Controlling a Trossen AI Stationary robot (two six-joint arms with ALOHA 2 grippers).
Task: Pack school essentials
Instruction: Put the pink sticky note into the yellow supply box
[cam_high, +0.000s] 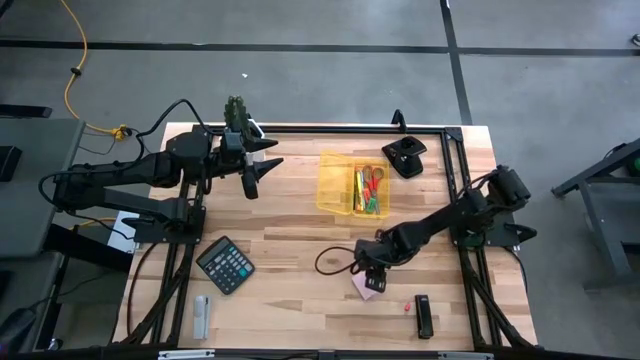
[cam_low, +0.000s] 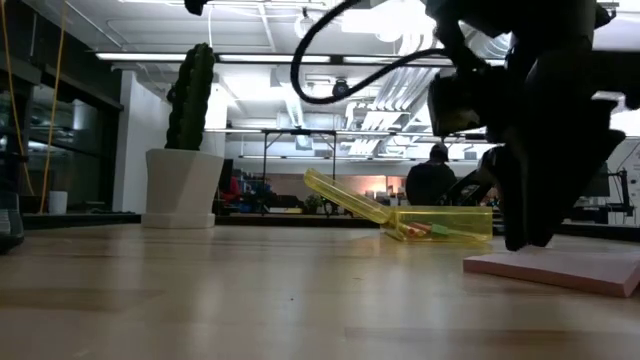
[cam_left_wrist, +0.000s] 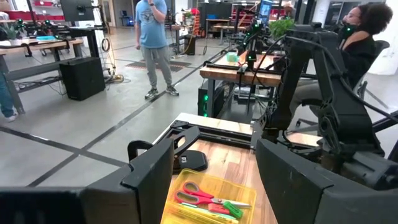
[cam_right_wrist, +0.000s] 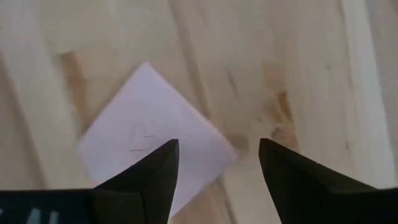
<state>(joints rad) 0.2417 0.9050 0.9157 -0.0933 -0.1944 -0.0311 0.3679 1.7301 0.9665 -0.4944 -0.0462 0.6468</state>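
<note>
The pink sticky-note pad lies flat on the wooden table, near its front edge. My right gripper hovers open just above the pad, pointing steeply down. One finger is over the pad's corner, the other over bare wood. A yellow see-through case lies open at the far middle, holding red-handled scissors and other small stationery. My left gripper stands open and level at the far left, raised above the table and clear of everything.
A dark calculator and a grey metal bar lie at the front left. A black object and a tiny red piece lie at the front right. A cactus pot and a black device stand at the back. People are beyond the table.
</note>
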